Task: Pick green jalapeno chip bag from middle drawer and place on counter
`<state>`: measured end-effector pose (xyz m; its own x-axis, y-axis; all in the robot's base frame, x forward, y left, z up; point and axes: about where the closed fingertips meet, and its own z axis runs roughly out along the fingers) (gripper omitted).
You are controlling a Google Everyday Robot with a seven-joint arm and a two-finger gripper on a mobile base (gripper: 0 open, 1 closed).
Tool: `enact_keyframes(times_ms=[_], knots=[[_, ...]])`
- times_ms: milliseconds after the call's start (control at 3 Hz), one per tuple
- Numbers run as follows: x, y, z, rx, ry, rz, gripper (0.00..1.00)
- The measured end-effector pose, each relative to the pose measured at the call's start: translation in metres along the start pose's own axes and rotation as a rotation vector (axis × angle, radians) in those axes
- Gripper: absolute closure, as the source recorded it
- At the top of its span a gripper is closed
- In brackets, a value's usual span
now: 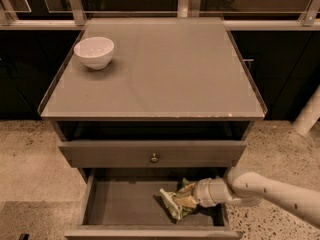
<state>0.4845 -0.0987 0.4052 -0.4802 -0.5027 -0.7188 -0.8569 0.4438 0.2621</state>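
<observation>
The green jalapeno chip bag (175, 200) lies crumpled on the floor of the open middle drawer (120, 204), right of its middle. My gripper (192, 196) reaches into the drawer from the right on a white arm and is right at the bag's right side. The tan fingers show over the bag. The counter (165, 69) is the grey glossy top above, with a thin raised rim.
A white bowl (94, 52) stands at the counter's back left corner. A shut drawer front with a small round knob (154, 157) sits just above the open drawer. Speckled stone floor lies on both sides. A white post (307, 114) stands at right.
</observation>
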Motion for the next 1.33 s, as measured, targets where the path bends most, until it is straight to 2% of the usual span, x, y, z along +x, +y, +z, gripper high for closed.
enact_keyframes(times_ms=[333,667,1000,1333], knots=[[-0.033,0.014,-0.049,-0.059,-0.161,-0.062,1.00],[-0.048,0.049,-0.112,-0.110,-0.290,-0.094,1.00],[-0.053,0.082,-0.164,-0.139,-0.363,-0.111,1.00],[-0.071,0.107,-0.206,-0.121,-0.373,-0.156,1.00]])
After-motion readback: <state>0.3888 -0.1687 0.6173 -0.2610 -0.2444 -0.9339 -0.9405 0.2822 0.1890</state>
